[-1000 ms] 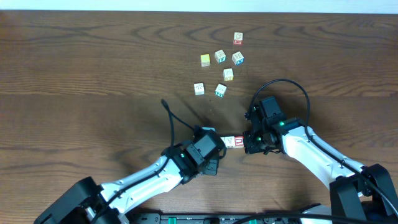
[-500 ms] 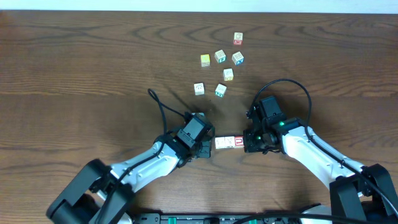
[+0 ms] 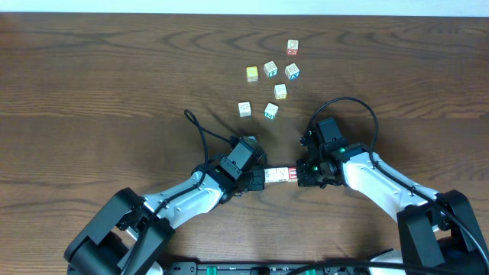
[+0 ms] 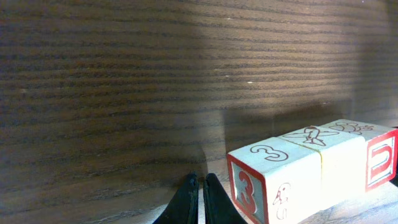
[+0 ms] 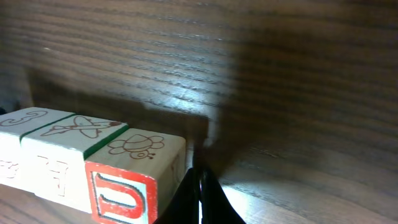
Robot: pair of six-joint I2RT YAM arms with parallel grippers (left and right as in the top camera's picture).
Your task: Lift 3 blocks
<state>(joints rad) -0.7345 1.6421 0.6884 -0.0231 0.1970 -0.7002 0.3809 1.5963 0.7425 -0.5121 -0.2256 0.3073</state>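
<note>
Three blocks lie end to end in a short row [image 3: 280,175] on the wooden table. In the left wrist view they are a cream block with a red 3 [image 4: 273,180], a middle one with a plane drawing [image 4: 329,158] and a red-faced U block [image 4: 380,158]. My left gripper [image 3: 258,178] [image 4: 200,182] is shut, its tips beside the 3 block's end. My right gripper [image 3: 302,175] [image 5: 200,177] is shut too, its tips against the side of the red U block [image 5: 124,193]. Neither holds a block between its fingers.
Several loose cubes lie scattered at the back, among them a yellow-faced cube [image 3: 252,73], a cube with a green mark [image 3: 271,111] and a white one [image 3: 244,109]. A black cable [image 3: 344,101] loops over the right arm.
My left gripper has shifted a little at the left end of the row. The right gripper and the row have hardly moved.
</note>
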